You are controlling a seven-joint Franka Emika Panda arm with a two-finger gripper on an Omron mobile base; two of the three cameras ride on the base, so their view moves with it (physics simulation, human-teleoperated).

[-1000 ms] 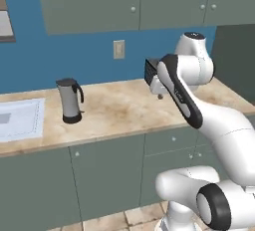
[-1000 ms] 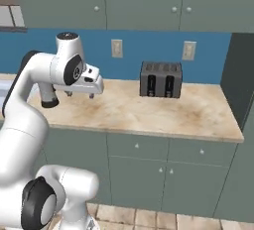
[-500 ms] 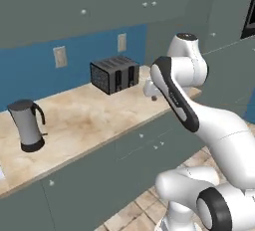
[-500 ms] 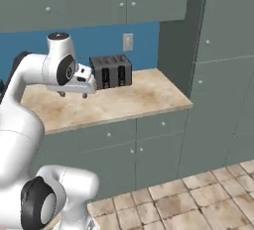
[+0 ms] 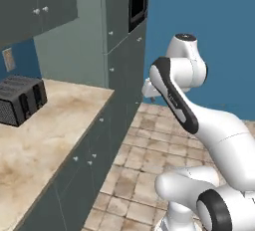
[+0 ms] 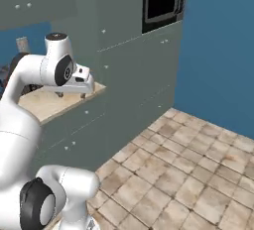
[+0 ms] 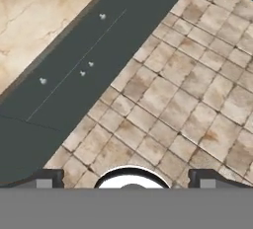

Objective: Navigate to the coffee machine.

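Observation:
The coffee machine is out of view. My gripper [image 6: 71, 95] hangs open with nothing between its fingers, just past the end of the beige counter [image 5: 45, 145], over the tiled floor in front of the cabinets. In the hand view the gripper [image 7: 127, 176] looks down on the dark cabinet fronts [image 7: 74, 70] and the tiled floor [image 7: 197, 90], its two dark fingertips [image 7: 49, 177] set wide apart.
A black toaster [image 5: 20, 99] stands on the counter at the far left. A tall grey cabinet [image 5: 124, 60] with a built-in dark-windowed oven [image 6: 161, 1] ends the counter run. Beyond it are a blue wall [image 6: 223, 50] and open tiled floor [image 6: 188, 174].
The whole scene has swept left as the base turned right: kettle and sink are gone, the toaster slid to the left edge, the tall cabinet and blue wall came in. The arm's pose is unchanged.

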